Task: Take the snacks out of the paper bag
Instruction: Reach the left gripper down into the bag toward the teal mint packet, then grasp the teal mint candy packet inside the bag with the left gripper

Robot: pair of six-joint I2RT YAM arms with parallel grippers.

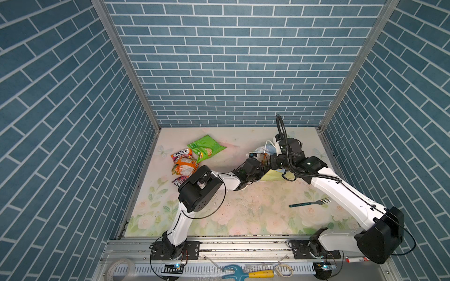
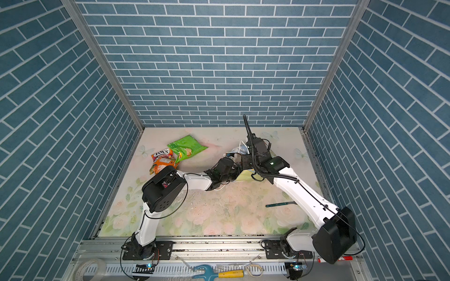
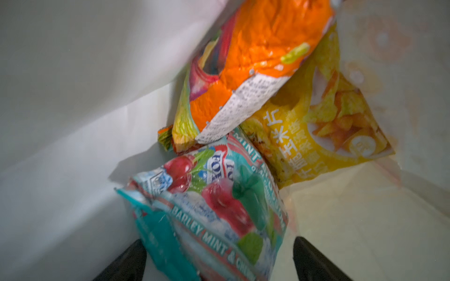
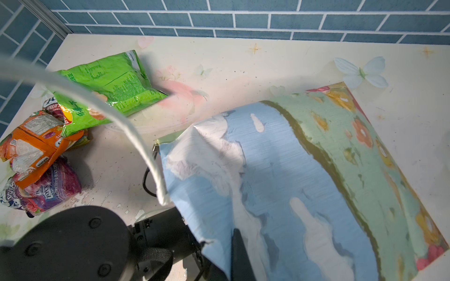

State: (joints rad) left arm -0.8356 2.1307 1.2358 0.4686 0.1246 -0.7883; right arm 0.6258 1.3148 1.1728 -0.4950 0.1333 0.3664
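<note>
I have the paper bag [image 4: 280,170] lying on its side at the back right of the bench [image 1: 243,219]. Inside it are three snacks. An orange packet [image 3: 263,48] rests over a yellow chip bag [image 3: 328,126], and a teal FOX'S mint packet [image 3: 219,199] lies nearest the camera. My left fingers [image 3: 314,262] are inside the bag, spread wide either side of the teal packet's end and not closed on it. My right fingers [image 4: 239,255] are pinched together on the bag's rim. At the back left of the bench a green chip bag [image 1: 207,147], an orange pouch [image 1: 185,167], a FOX'S fruits packet [image 1: 181,153] and a purple FOX'S packet [image 4: 56,185] lie in one touching pile.
</note>
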